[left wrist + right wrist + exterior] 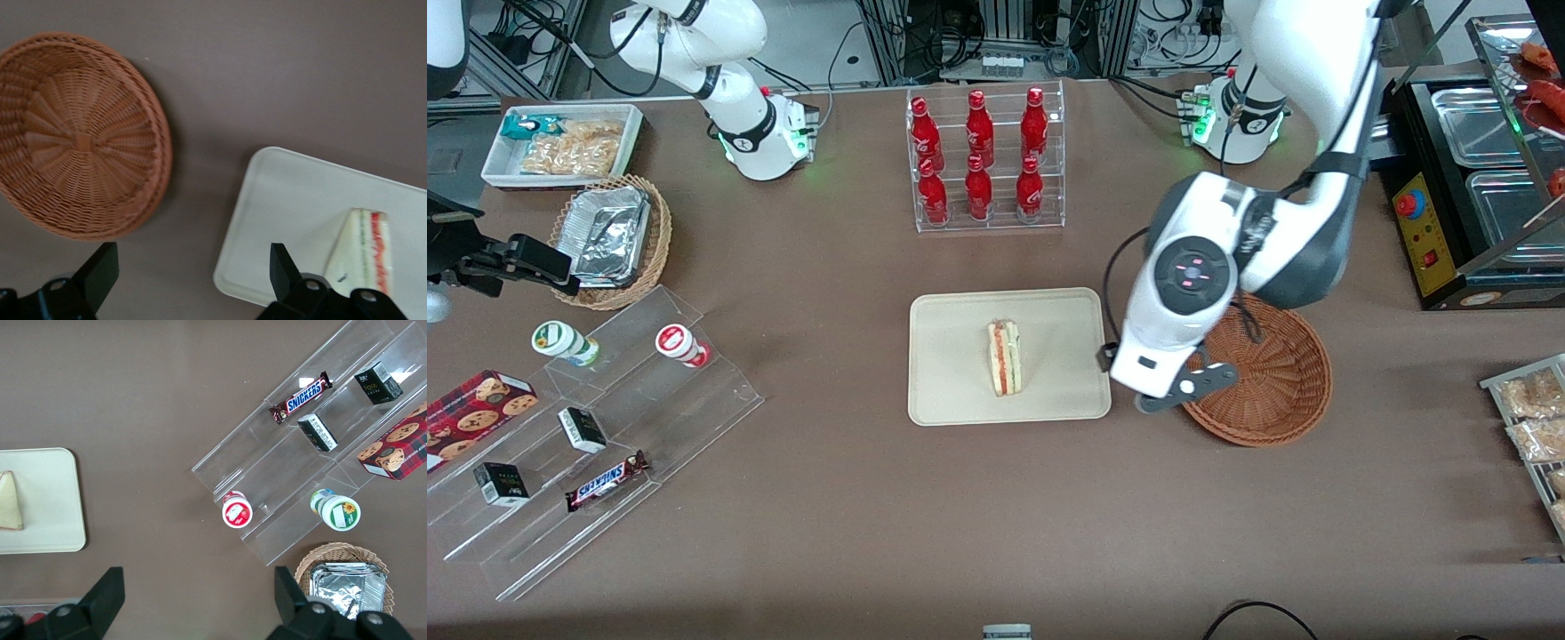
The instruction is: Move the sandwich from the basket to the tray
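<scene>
Sandwich [1005, 357] lies on the cream tray [943, 391], centre of the front frame, standing on a bread side with the red-and-green filling edge facing up. It sits roughly mid-tray, well clear of every rim. The woven basket [1280, 391], right of centre in the front frame, holds nothing that I can see.

My gripper [1183, 391] hangs above the strip of brown table between tray and basket, overlapping the basket's near rim in the front view. From the wrist camera the two black fingers [100, 270] are spread wide with only table and the tray's corner between them; nothing is held. Basket [80, 140] and tray corner [267, 200] both show there, with the sandwich [363, 250] just beside one fingertip in the picture, though I judge the fingers are well above it.

By the look of it the placing is done. Risks I see from here:
- Sandwich is balanced on a narrow side. A bump to the tray from a low sideways sweep could tip it flat or slide it toward the rim.
- If I drop height before clearing, a fingertip could catch the basket rim and drag the light wicker across the table.
- Cable loop at the wrist hangs near the tray's edge; it could snag on retreat.

Safest call, in my judgement: lift straight up first, then travel.
</scene>
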Robot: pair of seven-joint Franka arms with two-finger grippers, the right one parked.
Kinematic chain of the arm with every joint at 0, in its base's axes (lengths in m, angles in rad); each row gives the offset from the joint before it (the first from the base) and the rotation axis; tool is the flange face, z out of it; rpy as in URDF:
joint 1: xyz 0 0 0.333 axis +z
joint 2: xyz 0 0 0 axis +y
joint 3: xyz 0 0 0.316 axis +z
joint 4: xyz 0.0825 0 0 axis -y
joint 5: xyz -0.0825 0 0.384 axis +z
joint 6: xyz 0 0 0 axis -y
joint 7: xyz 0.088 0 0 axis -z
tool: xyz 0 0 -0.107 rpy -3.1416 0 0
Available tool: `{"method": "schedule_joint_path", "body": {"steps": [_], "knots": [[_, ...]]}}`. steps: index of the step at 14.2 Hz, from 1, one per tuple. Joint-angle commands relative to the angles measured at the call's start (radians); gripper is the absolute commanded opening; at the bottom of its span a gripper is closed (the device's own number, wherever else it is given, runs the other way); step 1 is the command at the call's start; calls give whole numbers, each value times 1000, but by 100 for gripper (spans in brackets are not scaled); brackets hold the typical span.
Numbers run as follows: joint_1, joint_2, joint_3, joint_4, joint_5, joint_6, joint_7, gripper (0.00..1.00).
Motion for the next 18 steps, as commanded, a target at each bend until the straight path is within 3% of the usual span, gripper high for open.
{"method": "schedule_joint_path", "body": {"steps": [1, 5, 7, 11, 14, 18], "knots": [[89, -132, -12, -149, 6, -4, 149, 100], [235, -280, -39, -253, 4, -52, 297, 100], [388, -359, -148, -298, 3, -76, 384, 100], [547, -425, -227, -295, 3, -136, 597, 100], [558, -475, -218, -292, 6, -159, 708, 100], [556, -529, -190, -273, 12, -207, 721, 100]]}}
